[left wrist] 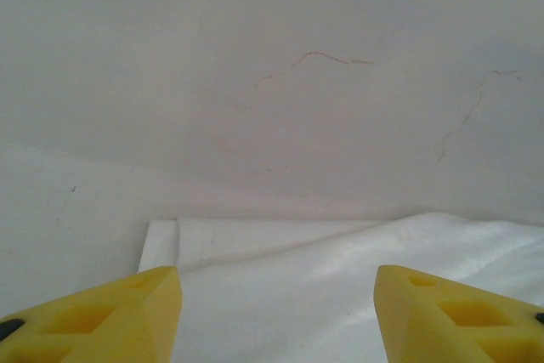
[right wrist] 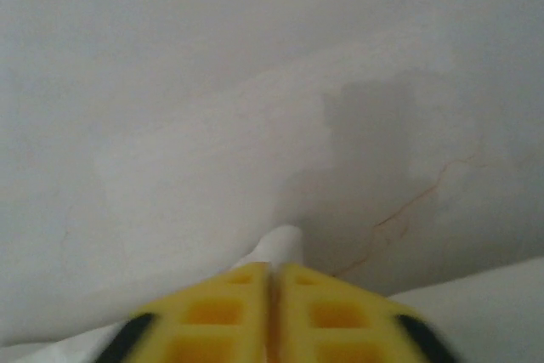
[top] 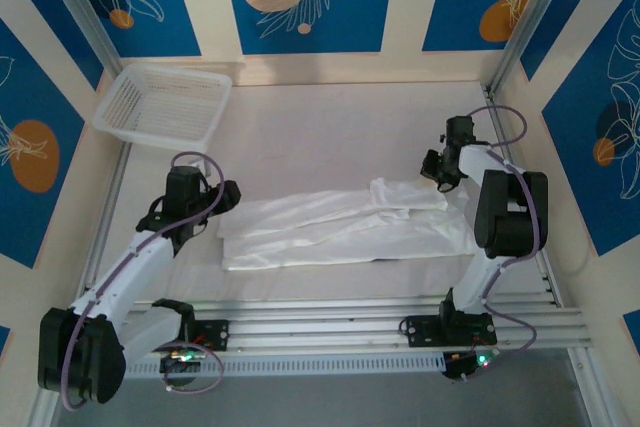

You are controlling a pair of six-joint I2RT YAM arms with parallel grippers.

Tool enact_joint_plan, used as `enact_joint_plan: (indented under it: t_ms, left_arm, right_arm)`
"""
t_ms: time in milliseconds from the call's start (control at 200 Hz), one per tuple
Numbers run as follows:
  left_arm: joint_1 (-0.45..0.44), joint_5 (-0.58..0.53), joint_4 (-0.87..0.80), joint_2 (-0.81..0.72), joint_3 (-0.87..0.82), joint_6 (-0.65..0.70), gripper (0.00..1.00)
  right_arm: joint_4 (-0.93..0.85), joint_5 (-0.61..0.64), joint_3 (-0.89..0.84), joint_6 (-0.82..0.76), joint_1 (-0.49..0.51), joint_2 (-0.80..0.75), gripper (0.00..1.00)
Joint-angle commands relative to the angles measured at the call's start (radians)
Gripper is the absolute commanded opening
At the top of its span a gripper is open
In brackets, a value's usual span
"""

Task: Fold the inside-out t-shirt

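Observation:
The inside-out t-shirt lies as a long, wrinkled white strip across the middle of the table. At its left end my left gripper hovers open. The left wrist view has the yellow fingers spread wide over the t-shirt's hem, with nothing between them. My right gripper is at the strip's bunched right end. In the right wrist view this gripper is shut, and a small fold of t-shirt fabric pokes out between its tips.
A white mesh basket stands at the back left corner. The white table surface stretches behind the shirt. Aluminium rails run along the near edge between the arm bases. Patterned walls close in the left, back and right.

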Motion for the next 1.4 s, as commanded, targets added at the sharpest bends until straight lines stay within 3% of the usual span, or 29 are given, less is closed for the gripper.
enact_joint_plan:
  t_ms: [0,130,320,350,370,420,470,520,610,705,855,1080,1305,1395]
  left_arm:
    - [-0.007,-0.025,-0.03,0.015,-0.002,0.016,0.61]
    - [-0.007,-0.018,-0.022,0.028,0.003,0.004,0.61]
    - [-0.009,-0.017,0.009,0.078,0.022,0.0,0.61]
    - [-0.011,-0.015,0.014,0.09,0.028,0.0,0.61]
    - [-0.012,-0.014,0.017,0.099,0.032,0.001,0.61]
    - [-0.015,-0.002,0.022,0.119,0.046,0.002,0.61]
    - [-0.018,0.01,0.022,0.137,0.061,0.004,0.61]
    - [-0.021,0.016,0.02,0.145,0.075,0.009,0.61]
    - [-0.03,0.018,0.027,0.137,0.078,0.014,0.61]
    - [-0.041,0.03,0.055,0.111,0.063,0.015,0.62]
    - [-0.08,0.111,0.13,0.082,0.037,0.037,0.65]
    - [-0.149,0.09,0.125,0.095,0.051,0.069,0.67]
    - [-0.162,0.078,0.123,0.13,0.056,0.063,0.67]
    - [-0.163,0.069,0.116,0.132,0.058,0.063,0.67]
  right_arm:
    - [-0.039,-0.083,0.011,0.04,-0.029,-0.108,0.0]
    - [0.049,-0.087,-0.154,0.122,-0.067,-0.336,0.0]
    - [0.334,-0.004,-0.643,0.339,-0.141,-0.917,0.0]
    - [0.36,-0.009,-0.695,0.354,-0.155,-0.995,0.1]
    - [0.375,-0.015,-0.719,0.357,-0.163,-1.02,0.26]
    - [0.392,-0.031,-0.752,0.351,-0.179,-1.098,0.52]
    - [0.4,-0.05,-0.754,0.329,-0.188,-1.145,0.63]
    - [0.413,-0.076,-0.736,0.312,-0.19,-1.163,0.67]
    - [0.468,-0.174,-0.685,0.271,-0.177,-1.119,0.68]
    - [0.424,-0.286,-0.574,0.177,-0.098,-0.961,0.68]
    - [0.183,-0.238,-0.363,0.015,0.106,-0.628,0.68]
    - [-0.016,-0.193,-0.179,-0.021,0.19,-0.248,0.67]
    - [-0.051,-0.208,-0.142,-0.026,0.235,-0.123,0.61]
    - [-0.046,-0.204,-0.149,-0.021,0.234,-0.13,0.49]
